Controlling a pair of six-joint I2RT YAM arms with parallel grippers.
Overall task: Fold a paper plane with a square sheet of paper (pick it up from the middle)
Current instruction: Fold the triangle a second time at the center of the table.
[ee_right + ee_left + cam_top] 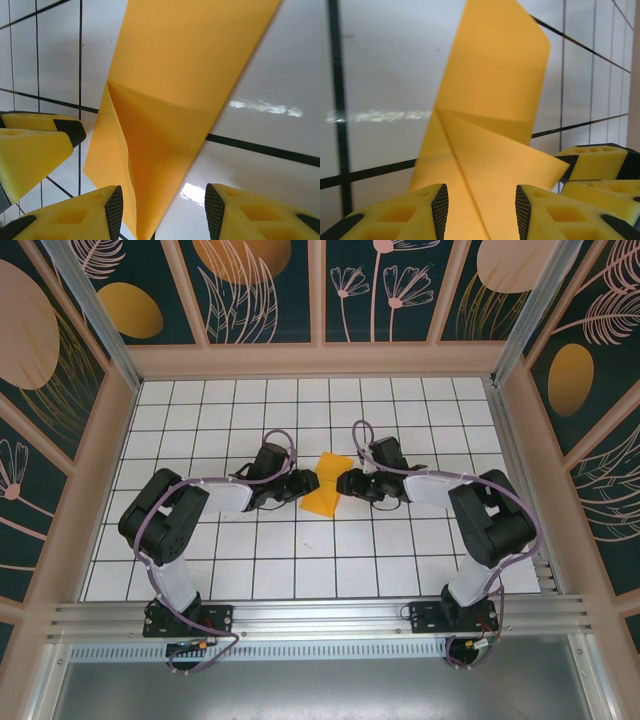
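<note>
Nearest the lens at the left wrist: two yellow fingers [395, 215] with black ribbed pads, parted, a plain gap between. So the left gripper [481, 202] has its jaws apart and is clamped on nothing. In that gap and rising out of it, the orange paper [490, 100], creased, with a sharp fold line climbing from between the pads to a point partway up. A folded flap to the right of that line, and a longer panel reaching beyond to the top of the view. Touching either pad or not, cannot tell. Just right of the flap, the yellow fingers [592, 160] of the other arm.

Much the same at the right wrist: the right gripper [162, 207] with jaws apart, fingers [250, 215] well clear of each other, gripping nothing. Paper tip down between the pads, nearer the left-hand one, and a wide panel spreading away above. Left arm's fingers at the left edge, near the paper.

From above, both grippers low over the middle of the white tiled table [400, 570], facing each other from left and right with the paper between them. Narrow at its waist, with a larger part toward the near edge. Flat on the tiles or lifted — cannot tell. Farther out, wood-framed walls [260, 280] with a leaf pattern, and a metal rail [320, 615] along the near edge.
</note>
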